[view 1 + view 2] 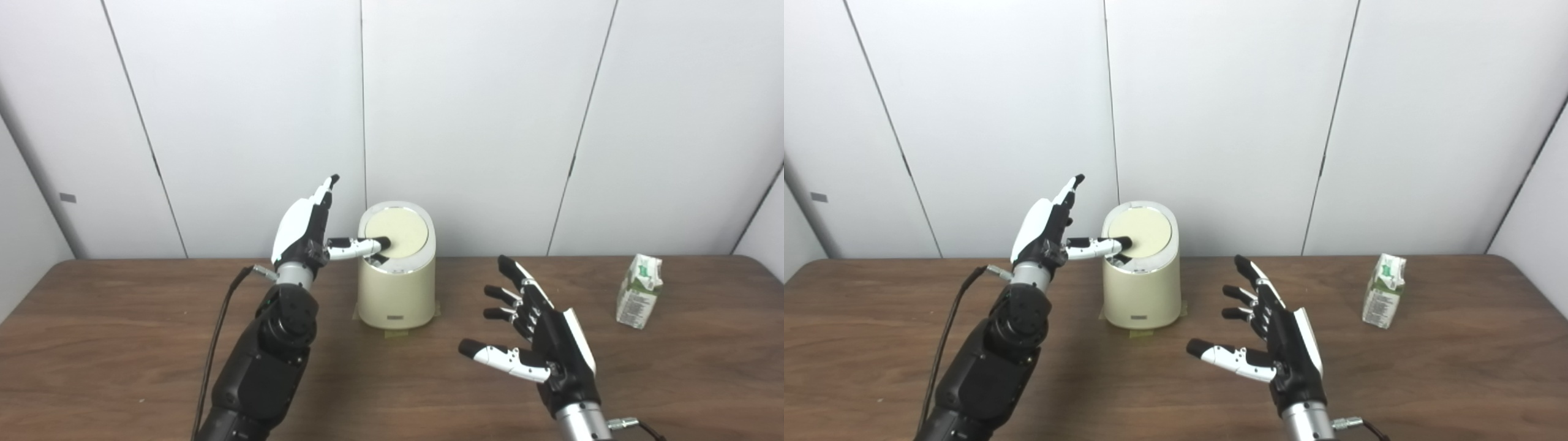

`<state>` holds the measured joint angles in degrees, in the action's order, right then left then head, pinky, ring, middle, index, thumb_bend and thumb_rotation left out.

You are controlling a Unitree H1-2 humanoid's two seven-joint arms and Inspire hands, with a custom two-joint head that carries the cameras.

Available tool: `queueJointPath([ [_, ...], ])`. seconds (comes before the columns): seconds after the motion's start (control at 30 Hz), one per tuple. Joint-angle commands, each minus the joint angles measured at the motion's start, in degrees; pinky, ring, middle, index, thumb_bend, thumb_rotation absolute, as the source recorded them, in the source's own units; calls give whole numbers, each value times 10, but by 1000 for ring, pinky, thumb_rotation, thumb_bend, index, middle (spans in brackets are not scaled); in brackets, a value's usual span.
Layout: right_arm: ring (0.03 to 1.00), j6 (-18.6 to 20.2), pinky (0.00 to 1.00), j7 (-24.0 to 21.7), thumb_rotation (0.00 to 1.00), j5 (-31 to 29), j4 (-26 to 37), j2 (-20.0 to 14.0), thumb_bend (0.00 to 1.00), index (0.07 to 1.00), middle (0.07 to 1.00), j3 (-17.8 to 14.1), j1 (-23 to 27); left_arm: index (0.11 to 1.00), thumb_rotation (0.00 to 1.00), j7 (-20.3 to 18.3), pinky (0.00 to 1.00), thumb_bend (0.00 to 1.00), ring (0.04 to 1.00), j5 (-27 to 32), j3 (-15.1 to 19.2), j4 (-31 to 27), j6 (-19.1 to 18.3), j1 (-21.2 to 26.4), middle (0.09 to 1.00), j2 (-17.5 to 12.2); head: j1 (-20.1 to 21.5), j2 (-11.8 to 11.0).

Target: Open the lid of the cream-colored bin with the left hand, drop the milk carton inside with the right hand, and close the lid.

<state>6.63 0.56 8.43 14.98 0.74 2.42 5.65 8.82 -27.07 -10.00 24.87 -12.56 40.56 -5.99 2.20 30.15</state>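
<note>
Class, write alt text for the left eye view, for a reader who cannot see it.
A robot's left hand reaches its thumb onto the lid of a cream-colored bin on a wooden table. Its right hand hovers open, while a milk carton stands far right.

bin [397,288]: cream, upright, table's back centre, lid [397,231] shut
carton [639,291]: white-green, upright, far right, well apart

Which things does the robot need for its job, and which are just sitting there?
Needed:
- cream-colored bin
- its lid, still down
- milk carton
- left hand, thumb on the lid
- right hand, open and empty

Just there:
- wooden table
- white wall panels
</note>
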Motion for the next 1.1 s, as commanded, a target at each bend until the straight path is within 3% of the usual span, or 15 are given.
queueJointPath([
  [0.0, 805, -10, 670, 5, 244, 4, 23, 2, 789, 886, 930, 1, 22, 1000, 279, 16, 849, 943, 1000, -8, -3, -5, 24, 33, 1000, -3, 0, 1],
  [0.23, 804, 2, 671, 2, 239, 1, 33, 4, 801, 881, 931, 2, 20, 1000, 290, 23, 881, 973, 1000, -26, -21, 0, 30, 31, 1000, -3, 1, 5],
  [0.47, 798, 11, 676, 3, 237, 4, 40, 4, 795, 879, 926, 6, 16, 1000, 249, 29, 897, 1000, 1000, -100, -61, -8, -19, 43, 1000, -12, 0, 7],
  [0.57, 801, 11, 678, 2, 240, 3, 41, 2, 790, 883, 927, 6, 16, 1000, 244, 16, 898, 1000, 1000, -135, -83, -14, -44, 49, 1000, -23, -1, 9],
  [0.77, 801, 12, 673, -2, 233, -2, 39, 0, 788, 882, 928, 6, 16, 1000, 223, -55, 914, 1000, 1000, -228, -154, -39, -103, 67, 1000, -65, -4, 11],
  [0.93, 801, 12, 672, -2, 238, -4, 39, 0, 790, 883, 929, 5, 16, 1000, 164, -91, 931, 1000, 1000, -279, -185, -53, -123, 68, 1000, -86, -5, 12],
  [1.07, 801, 8, 671, -3, 245, -1, 38, -2, 788, 886, 930, 7, 15, 998, 150, -98, 925, 1000, 995, -299, -192, -52, -121, 64, 994, -95, -7, 12],
])
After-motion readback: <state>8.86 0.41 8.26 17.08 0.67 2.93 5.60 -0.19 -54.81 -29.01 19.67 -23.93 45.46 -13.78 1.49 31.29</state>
